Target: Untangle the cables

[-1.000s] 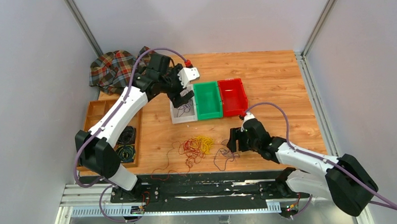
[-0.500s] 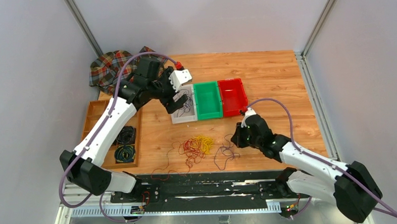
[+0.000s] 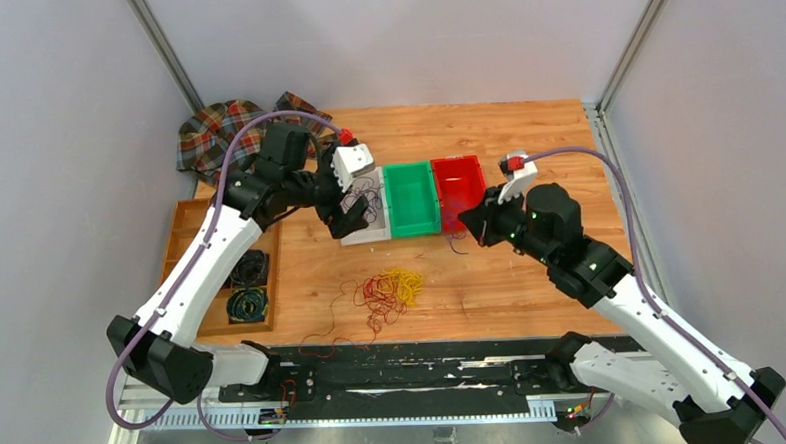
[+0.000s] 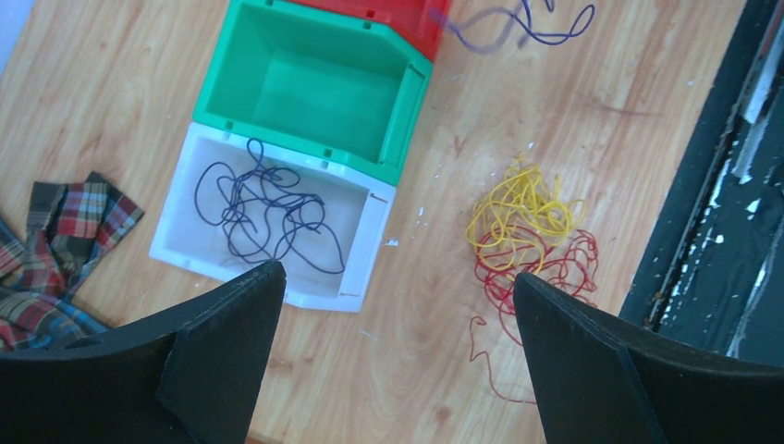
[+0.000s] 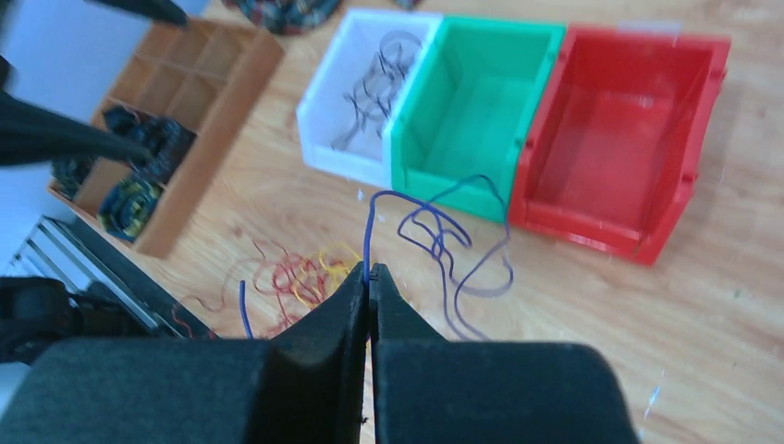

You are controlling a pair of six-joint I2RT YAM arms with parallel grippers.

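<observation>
A loose tangle of yellow and red cables (image 3: 392, 287) lies on the wooden table near the front. My right gripper (image 3: 467, 220) hovers in front of the red bin, shut on a thin purple cable (image 5: 444, 231) that hangs in loops from its tips (image 5: 370, 271). Those loops also show in the left wrist view, where the purple cable (image 4: 518, 23) is at the top edge. Another dark purple cable (image 4: 268, 208) lies coiled inside the white bin (image 4: 379, 240). My left gripper (image 4: 396, 273) hangs open above the white bin's near side, holding nothing.
A green bin (image 3: 411, 199) and a red bin (image 3: 460, 191) stand side by side right of the white bin. A wooden compartment tray (image 3: 194, 216) with dark coiled cords is at the left. A plaid cloth (image 3: 220, 134) lies at the back left. A black rail (image 3: 405, 367) runs along the front.
My right gripper shut on the purple cable near the table front and lifted it up toward the red bin. The left arm drew back slightly toward the table front over the white bin.
</observation>
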